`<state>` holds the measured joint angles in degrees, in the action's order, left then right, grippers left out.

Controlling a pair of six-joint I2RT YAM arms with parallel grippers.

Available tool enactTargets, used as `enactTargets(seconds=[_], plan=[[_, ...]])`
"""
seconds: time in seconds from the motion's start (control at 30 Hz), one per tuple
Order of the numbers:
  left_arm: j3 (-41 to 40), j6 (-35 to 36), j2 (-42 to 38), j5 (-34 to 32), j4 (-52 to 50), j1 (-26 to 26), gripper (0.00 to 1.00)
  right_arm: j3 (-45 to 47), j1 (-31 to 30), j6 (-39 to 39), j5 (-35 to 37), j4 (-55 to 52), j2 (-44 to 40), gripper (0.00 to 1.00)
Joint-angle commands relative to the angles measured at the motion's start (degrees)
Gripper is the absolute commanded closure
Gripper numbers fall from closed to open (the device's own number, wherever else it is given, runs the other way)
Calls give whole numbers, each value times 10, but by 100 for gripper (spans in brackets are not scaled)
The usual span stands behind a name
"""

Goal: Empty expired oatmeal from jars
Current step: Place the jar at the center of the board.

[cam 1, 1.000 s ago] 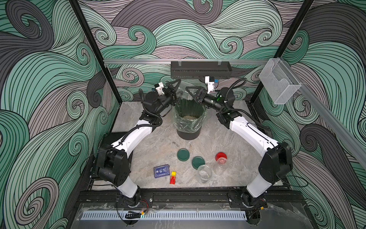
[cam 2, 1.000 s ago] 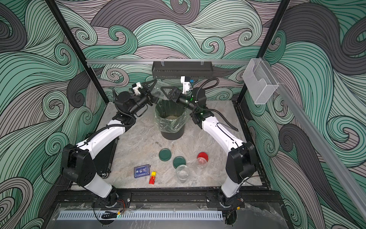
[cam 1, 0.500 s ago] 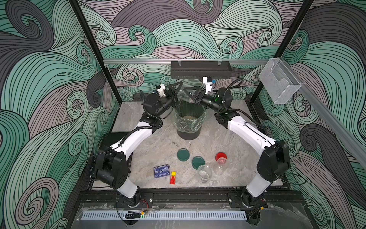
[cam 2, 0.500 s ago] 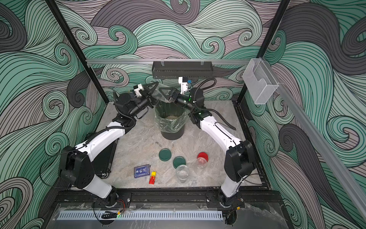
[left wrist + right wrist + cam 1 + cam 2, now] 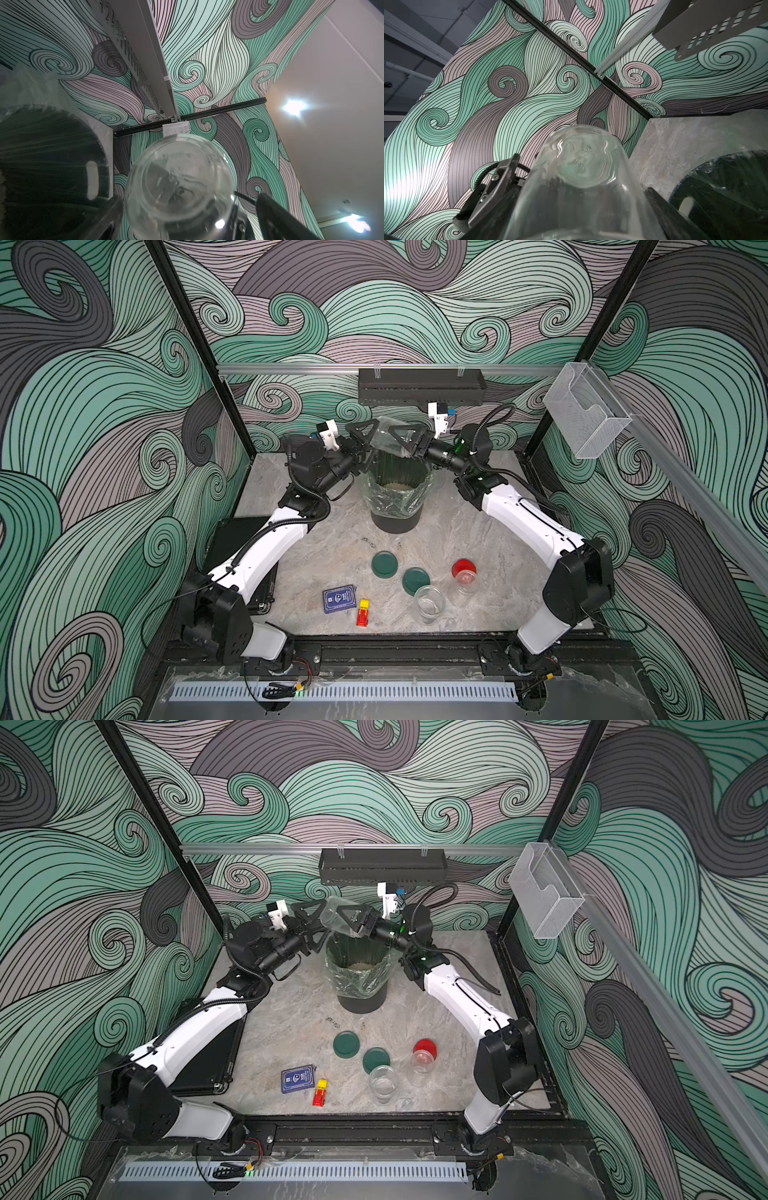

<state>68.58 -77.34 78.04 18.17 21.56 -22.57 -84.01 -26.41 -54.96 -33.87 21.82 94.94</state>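
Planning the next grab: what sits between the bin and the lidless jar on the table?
A green lid beside the jar, and a second green lid nearer the bin; shown in both top views.

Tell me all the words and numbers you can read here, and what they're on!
Nothing reads clearly.
On the blue card box: white print, too small to read.
On the base of the clear jar: raised marks, too blurred to read.
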Motion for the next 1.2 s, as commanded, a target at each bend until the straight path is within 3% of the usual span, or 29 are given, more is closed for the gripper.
enactTargets(seconds=[0.0,0.17,0.33,0.47,0.6,0.77,1.17], plan=[[6,124,-49,-44,-102,5,1,-1,8,34,12,-7,-50,62],[11,221,-85,-52,-215,5,1,-4,13,132,36,-171,-120,63],[-2,308,-131,-59,-321,4,2,31,12,277,165,-454,-262,62],[-28,362,-173,-69,-379,4,1,70,4,340,250,-637,-354,62],[-64,386,-198,-76,-399,4,2,88,-8,383,318,-773,-389,61],[-85,394,-200,-78,-407,5,1,108,-43,409,354,-822,-363,61],[-80,421,-194,-90,-431,15,1,170,-101,412,378,-728,-218,58]])
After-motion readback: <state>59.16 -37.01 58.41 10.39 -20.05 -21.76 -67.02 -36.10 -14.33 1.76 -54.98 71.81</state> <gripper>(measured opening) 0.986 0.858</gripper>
